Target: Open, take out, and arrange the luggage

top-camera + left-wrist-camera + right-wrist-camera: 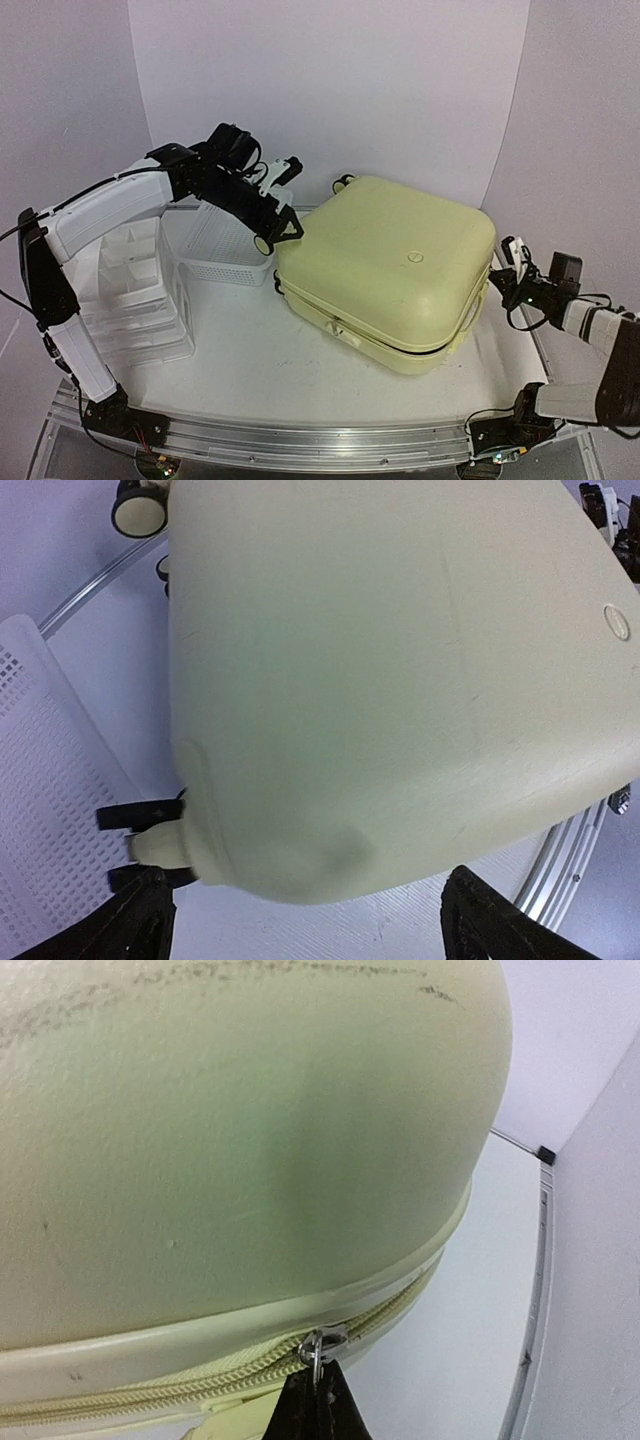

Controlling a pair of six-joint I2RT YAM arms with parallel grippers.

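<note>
Right wrist view has the right gripper [315,1408] pinching the zipper pull [320,1345] of the luggage [250,1140], which lies lid-up mid-table [250,340] toward 3 o'clock (left gripper [280,235] spread wide at its 10 o'clock corner), so unzipping seems well under way, with emptying and arranging left to do.

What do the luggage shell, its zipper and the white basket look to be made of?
Luggage: hard moulded plastic, probably; pale yellow, matte, finely textured with dark scuffs. Zipper: woven-looking tape with coil teeth, likely synthetic; zipper pull is shiny metal. Basket: white rigid plastic, judging by its moulded grid of holes.
</note>
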